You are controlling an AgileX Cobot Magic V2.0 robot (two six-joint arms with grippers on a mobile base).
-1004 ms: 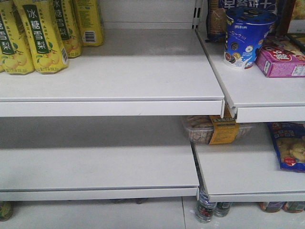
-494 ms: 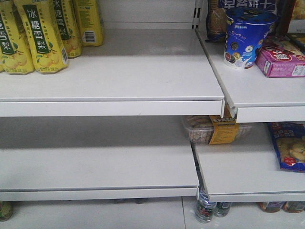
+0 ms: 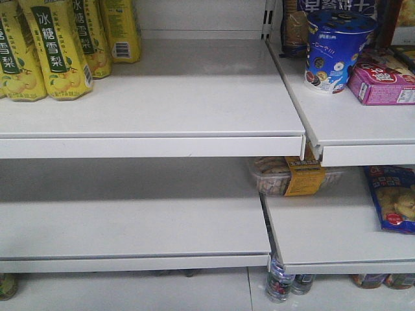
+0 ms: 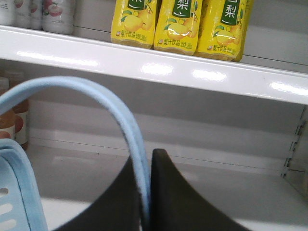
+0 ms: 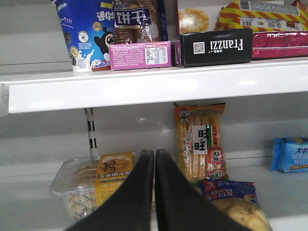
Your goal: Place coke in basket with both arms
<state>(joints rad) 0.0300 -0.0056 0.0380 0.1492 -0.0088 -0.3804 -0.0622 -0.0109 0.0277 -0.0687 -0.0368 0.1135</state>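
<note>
Upper shelf (image 3: 162, 97): white, taken as reference throughout.

Basket (image 4: 12, 192): light blue plastic with a slotted wall, one, seen only at the lower left of the left wrist view, below the upper shelf. Flat arched handle (image 4: 96, 94) rises from the left edge and curves down in front of the space under that shelf.

Left gripper (image 4: 146, 161): black wedge fingers (image 4: 178, 197) nearly closed, clamped on the basket handle, one either side of the blue strip.

Right gripper (image 5: 154, 153): black fingers pressed together tip to tip, holding nothing, pointed at the level below the upper shelf.

Coke: position cannot be told; red wrap and red cap not found in any of the three views.

Counts, front view:
- Yellow pear-drink bottles (image 3: 58, 48): four, standing on the upper shelf at its left end.
- Blue cookie cup (image 3: 337, 48): one, on the adjoining shelf to the right of the upper shelf.
- Pink box (image 3: 382, 84): one, just beside the cup.
- Clear tub with yellow label (image 3: 288, 176): one, under the upper shelf's right corner.
- Blue snack bag (image 3: 392, 197): one, below and to the right of the upper shelf.

Count, right wrist view: black Franzzi box (image 5: 214, 46), one, on the adjoining shelf.
</note>
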